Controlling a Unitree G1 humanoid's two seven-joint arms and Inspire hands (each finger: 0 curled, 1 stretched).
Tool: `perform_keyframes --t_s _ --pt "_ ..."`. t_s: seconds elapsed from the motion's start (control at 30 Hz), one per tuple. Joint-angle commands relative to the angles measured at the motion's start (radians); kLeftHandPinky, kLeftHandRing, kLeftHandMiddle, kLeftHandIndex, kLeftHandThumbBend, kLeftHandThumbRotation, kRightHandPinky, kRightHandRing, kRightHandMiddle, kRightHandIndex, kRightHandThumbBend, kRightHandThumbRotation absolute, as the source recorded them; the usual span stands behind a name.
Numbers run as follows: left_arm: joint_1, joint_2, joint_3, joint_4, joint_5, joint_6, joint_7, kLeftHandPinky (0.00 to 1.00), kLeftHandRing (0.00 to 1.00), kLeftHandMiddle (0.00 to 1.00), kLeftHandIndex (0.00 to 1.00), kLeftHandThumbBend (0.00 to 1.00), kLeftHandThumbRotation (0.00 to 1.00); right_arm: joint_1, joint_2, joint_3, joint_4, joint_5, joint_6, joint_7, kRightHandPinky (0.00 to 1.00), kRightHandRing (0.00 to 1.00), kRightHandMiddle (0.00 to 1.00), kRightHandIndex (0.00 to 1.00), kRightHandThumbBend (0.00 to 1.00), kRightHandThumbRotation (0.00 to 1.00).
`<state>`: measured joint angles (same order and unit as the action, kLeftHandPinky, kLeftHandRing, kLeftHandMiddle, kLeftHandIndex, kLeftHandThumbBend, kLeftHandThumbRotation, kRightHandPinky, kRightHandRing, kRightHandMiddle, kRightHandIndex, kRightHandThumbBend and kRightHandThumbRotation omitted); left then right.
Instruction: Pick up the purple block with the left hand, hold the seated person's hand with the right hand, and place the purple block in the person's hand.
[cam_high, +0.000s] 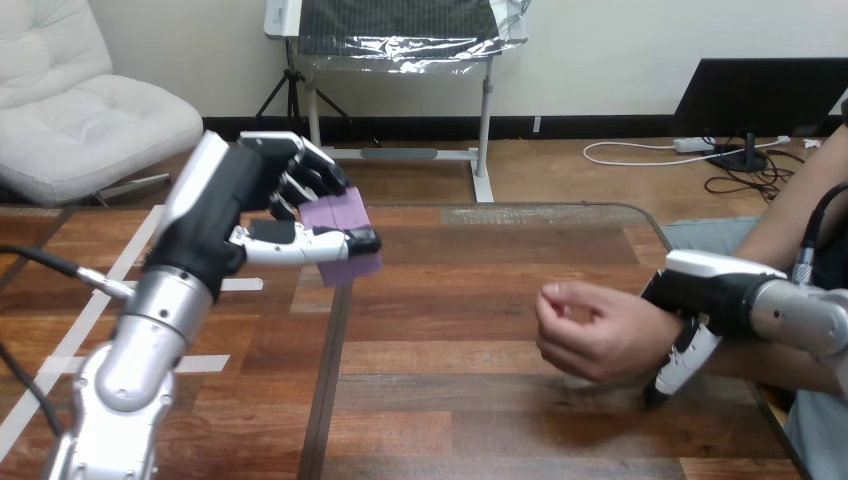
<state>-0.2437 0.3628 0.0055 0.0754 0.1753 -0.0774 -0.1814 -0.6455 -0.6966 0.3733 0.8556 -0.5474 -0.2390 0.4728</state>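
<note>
In the upper left of the frame we see the left hand raised above the wooden table, its silver forearm rising from the lower left corner; the hand is clenched around the purple block, with the fingers curled over the block's top edge and the thumb lying across its front face; the block sits tilted in that grasp, clear of the tabletop, its lower corner showing below the thumb.

At the centre right of the frame the person's hand hovers low over the table, loosely closed with its fingers folded in towards the palm; it holds nothing that we can see, and it is well apart from the block.

Just to the right of it the right hand comes in from the right edge on its silver forearm; it wraps the person's wrist, its white-shelled back lying over the top of the wrist and one black-and-white finger curling down across the near side; we read it as grasping the wrist.

Strips of white tape lie flat on the table in the lower left, beside the left forearm.
</note>
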Motion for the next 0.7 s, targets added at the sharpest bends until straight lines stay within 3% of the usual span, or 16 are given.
perform_keyframes --t_s 0.0,0.37,0.67 --pt "-0.102 -0.017 -0.016 0.049 0.007 -0.015 0.013 0.30 0.38 0.44 0.45 0.62 0.00 -0.017 -0.003 -0.029 -0.037 0.029 -0.004 0.010 0.31 0.40 0.47 0.46 0.80 0.06" --pt "-0.164 -0.046 -0.044 0.178 0.016 -0.053 0.020 0.31 0.38 0.44 0.46 0.62 0.00 -0.026 0.008 -0.038 -0.101 0.036 0.049 0.023 0.34 0.43 0.50 0.46 0.79 0.09" --pt "-0.219 -0.069 -0.063 0.279 0.025 -0.072 0.024 0.32 0.39 0.45 0.46 0.61 0.00 -0.026 0.020 -0.041 -0.150 0.044 0.068 0.026 0.32 0.39 0.46 0.46 0.79 0.10"
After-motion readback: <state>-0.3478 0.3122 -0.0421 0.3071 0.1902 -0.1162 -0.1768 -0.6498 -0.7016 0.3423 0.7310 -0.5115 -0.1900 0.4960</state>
